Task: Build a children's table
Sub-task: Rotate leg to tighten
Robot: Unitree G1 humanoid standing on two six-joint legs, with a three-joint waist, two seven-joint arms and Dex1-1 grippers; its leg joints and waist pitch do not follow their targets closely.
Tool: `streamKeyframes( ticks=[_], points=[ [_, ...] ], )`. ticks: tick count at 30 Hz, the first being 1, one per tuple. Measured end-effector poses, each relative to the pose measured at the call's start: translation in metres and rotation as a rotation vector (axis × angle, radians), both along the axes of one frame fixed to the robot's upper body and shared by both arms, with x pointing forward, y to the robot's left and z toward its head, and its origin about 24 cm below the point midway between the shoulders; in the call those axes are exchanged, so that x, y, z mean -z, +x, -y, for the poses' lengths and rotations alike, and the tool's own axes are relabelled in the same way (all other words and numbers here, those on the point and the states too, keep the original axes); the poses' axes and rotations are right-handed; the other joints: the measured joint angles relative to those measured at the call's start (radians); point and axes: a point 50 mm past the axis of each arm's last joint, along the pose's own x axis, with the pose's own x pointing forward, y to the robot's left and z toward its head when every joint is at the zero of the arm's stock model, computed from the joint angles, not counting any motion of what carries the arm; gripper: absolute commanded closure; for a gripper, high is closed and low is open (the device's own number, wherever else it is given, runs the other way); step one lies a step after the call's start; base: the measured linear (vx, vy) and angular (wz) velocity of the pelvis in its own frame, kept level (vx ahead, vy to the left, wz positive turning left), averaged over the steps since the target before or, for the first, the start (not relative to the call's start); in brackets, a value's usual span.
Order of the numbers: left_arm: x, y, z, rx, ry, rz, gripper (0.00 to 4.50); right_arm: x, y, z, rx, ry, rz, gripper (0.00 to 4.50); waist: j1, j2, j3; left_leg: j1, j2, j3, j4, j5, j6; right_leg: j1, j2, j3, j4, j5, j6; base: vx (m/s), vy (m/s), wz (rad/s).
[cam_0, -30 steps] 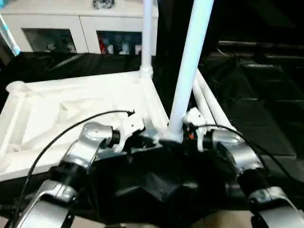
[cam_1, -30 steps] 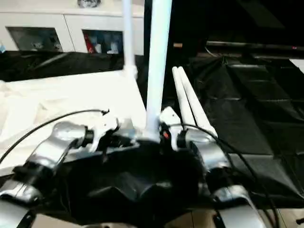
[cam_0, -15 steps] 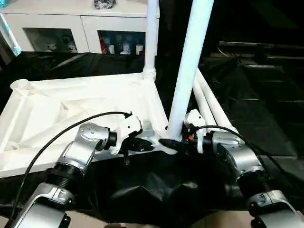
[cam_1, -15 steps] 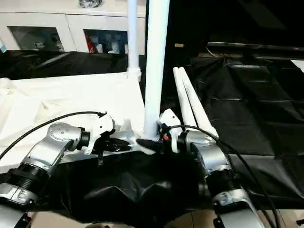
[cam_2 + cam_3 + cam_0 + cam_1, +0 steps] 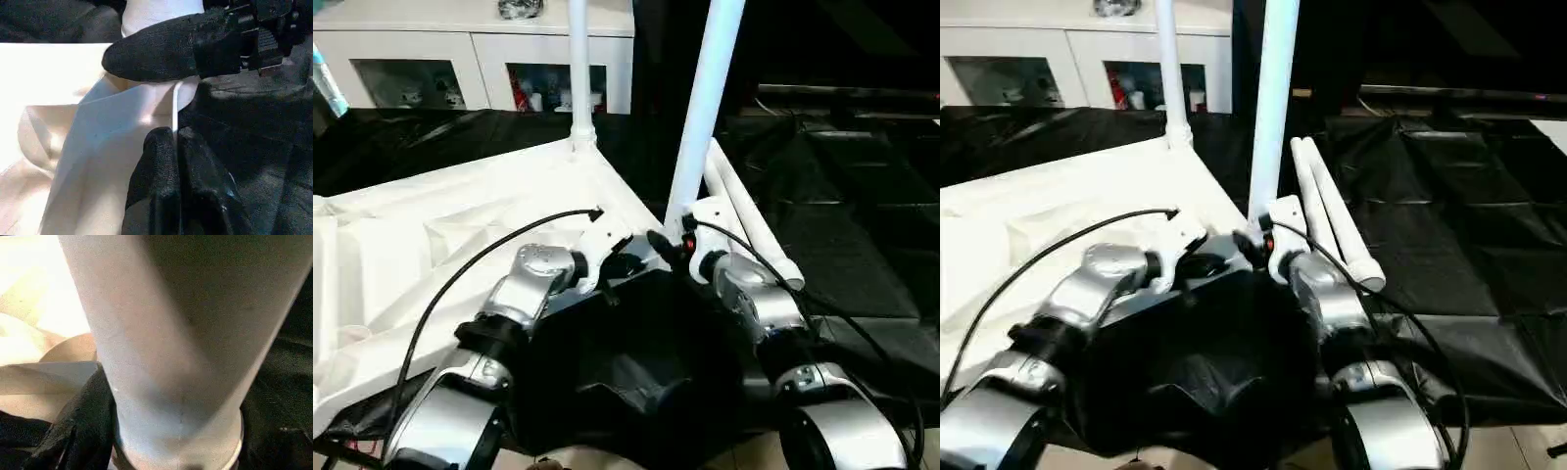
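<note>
White near leg (image 5: 705, 108) clasped at its base by right gripper (image 5: 677, 245), left gripper (image 5: 628, 262) pinching the tabletop's thin edge; press straight into tabletop (image 5: 460, 235) socket.

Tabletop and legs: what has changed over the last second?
The tabletop has swung round. Its near corner, with the near leg standing in it, moved away from the robot, and the far leg shifted left against the cabinet. The left gripper and right gripper followed that corner. The loose legs stayed put.
</note>
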Motion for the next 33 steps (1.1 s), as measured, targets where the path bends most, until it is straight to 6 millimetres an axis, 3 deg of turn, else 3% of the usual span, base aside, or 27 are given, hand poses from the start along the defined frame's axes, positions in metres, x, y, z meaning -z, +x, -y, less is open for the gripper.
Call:
streamKeyframes(
  ticks=[8, 16, 25, 33],
  points=[
    [-0.001, -0.001, -0.003, 0.021, 0.000, -0.004, 4.50, -0.002, -0.002, 0.000, -0.079, 0.021, 0.003, 0.53, 0.000, 0.000, 0.000, 0.000, 0.000, 0.000, 0.000, 0.000, 0.000, 0.000, 0.000, 0.000, 0.000, 0.002, -0.004, 0.000, 0.000, 0.00],
    [-0.001, -0.016, -0.023, 0.199, -0.008, -0.032, 4.50, -0.002, -0.022, 0.019, -0.440, -0.014, 0.014, 0.53, 0.006, 0.000, 0.000, -0.002, 0.001, 0.000, -0.001, -0.001, 0.001, -0.001, 0.000, -0.001, 0.000, 0.002, -0.004, 0.000, 0.000, 0.00],
    [-0.002, -0.030, -0.035, 0.310, -0.017, -0.062, 4.50, -0.006, -0.037, 0.027, -0.643, -0.011, 0.007, 0.53, 0.021, 0.000, 0.000, -0.001, 0.001, 0.000, 0.001, -0.001, 0.001, -0.001, 0.000, -0.001, 0.000, 0.000, 0.000, 0.000, 0.000, 0.00],
    [-0.002, -0.035, -0.038, 0.356, -0.023, -0.088, 4.50, -0.006, -0.043, 0.028, -0.696, 0.008, -0.026, 1.32, 0.029, -0.001, 0.000, -0.001, 0.001, 0.000, 0.001, 0.000, 0.001, -0.001, 0.000, -0.001, 0.000, 0.000, 0.000, 0.000, 0.000, 0.00]
  ],
)
